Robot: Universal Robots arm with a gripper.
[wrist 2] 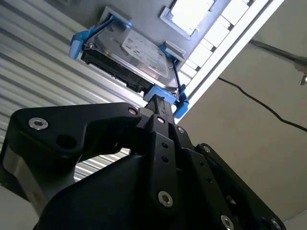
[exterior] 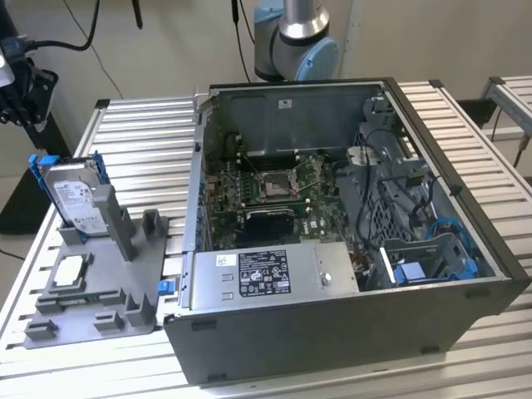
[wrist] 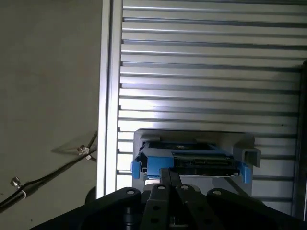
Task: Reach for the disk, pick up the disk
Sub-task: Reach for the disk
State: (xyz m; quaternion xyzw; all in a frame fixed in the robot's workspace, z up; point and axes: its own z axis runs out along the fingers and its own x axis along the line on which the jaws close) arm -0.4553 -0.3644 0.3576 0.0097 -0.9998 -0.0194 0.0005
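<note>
Disk (exterior: 77, 202) is propped at a tilt in the grey fixture (exterior: 100, 291) at the exterior view's left end of the bench (exterior: 150, 141). Label side faces up, and the blue bracket (wrist 2: 160, 92) runs around its edges.

From your hand (wrist: 169, 173) the disk is dead ahead of the fingertips. In both wrist views the tips line up on the bracket's near edge. I can't tell whether they touch it.

Hand state: fingers (wrist 2: 162, 124) pressed together, narrow, holding nothing.

What's around it:
- The fixture's grey upright post (exterior: 119, 223) stands just beside the disk, on its far side from your hand.
- A small square silver chip (exterior: 68, 273) lies flat in a fixture pocket past the disk, apart from it.
- The open computer case (exterior: 332, 332) sits beyond the fixture, well away from the hand. The silver box (exterior: 274, 270) with the black-and-white label lies inside it, along the case wall nearest the exterior camera.
- A black cable (wrist: 48, 175) runs over the floor off the bench edge, to one side of the hand.

The bracket edge faces the fingertips directly. The post and chip both sit behind the disk as seen from the hand.
</note>
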